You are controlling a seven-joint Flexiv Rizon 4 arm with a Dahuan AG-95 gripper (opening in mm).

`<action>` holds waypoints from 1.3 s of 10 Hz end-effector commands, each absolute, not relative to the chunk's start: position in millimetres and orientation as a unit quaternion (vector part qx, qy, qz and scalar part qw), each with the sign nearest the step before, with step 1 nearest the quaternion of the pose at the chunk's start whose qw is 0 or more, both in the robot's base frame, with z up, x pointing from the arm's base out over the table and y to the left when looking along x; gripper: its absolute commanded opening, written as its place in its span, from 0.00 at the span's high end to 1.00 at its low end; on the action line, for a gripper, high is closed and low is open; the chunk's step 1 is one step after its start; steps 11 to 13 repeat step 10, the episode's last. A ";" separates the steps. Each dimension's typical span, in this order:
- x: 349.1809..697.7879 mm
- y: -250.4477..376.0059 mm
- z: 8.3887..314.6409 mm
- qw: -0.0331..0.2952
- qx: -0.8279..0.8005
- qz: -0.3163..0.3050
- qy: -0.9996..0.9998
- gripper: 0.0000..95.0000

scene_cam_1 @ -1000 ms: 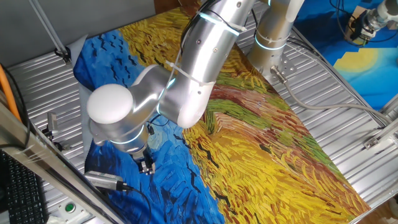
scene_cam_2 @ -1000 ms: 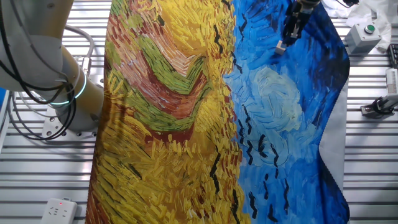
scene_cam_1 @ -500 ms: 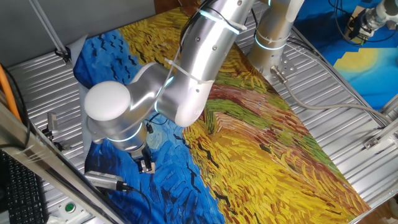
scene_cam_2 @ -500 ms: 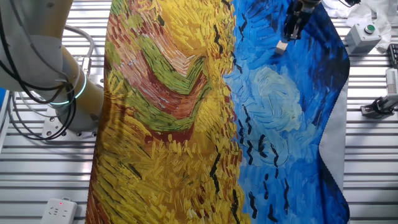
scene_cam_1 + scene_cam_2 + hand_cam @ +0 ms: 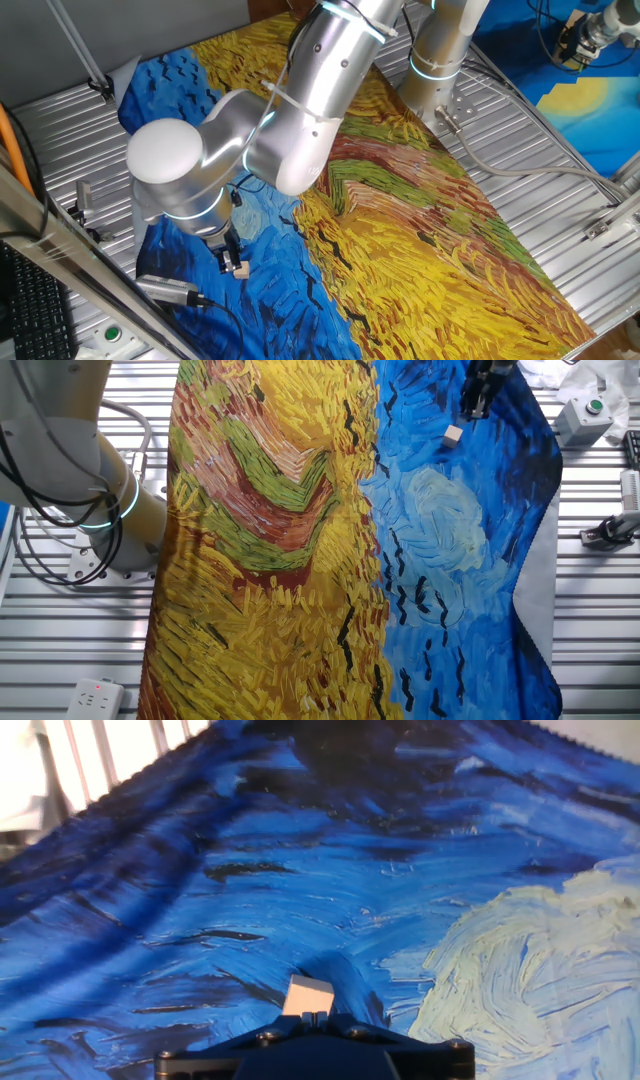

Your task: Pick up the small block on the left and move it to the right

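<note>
Lying on the blue swirled part of the painted cloth (image 5: 440, 560) that covers the slatted metal table (image 5: 590, 620), the small pale wooden block (image 5: 453, 435) rests alone. Bent low over that blue end, the silver jointed arm (image 5: 290, 130) points its black two-finger gripper (image 5: 476, 402) downward. That block sits just beside the fingertips (image 5: 228, 262), apparently not clasped; whether the fingers stand apart or together, I cannot tell. From the hand view it lies close ahead of the gripper body.

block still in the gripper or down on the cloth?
Down. In the other fixed view the small block lies on the blue cloth, apart from the gripper above it.
</note>
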State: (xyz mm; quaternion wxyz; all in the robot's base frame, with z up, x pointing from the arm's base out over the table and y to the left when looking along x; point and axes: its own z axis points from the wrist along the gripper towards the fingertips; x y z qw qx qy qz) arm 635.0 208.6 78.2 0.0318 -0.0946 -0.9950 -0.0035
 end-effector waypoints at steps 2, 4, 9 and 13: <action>635.1 208.8 78.3 0.031 -0.103 -0.005 -0.994 1.00; 635.1 208.8 78.3 0.030 -0.107 -0.006 -0.994 1.00; 635.1 208.8 78.3 0.035 -0.108 -0.009 -0.993 1.00; 635.1 208.8 78.3 0.038 -0.108 -0.009 -0.993 1.00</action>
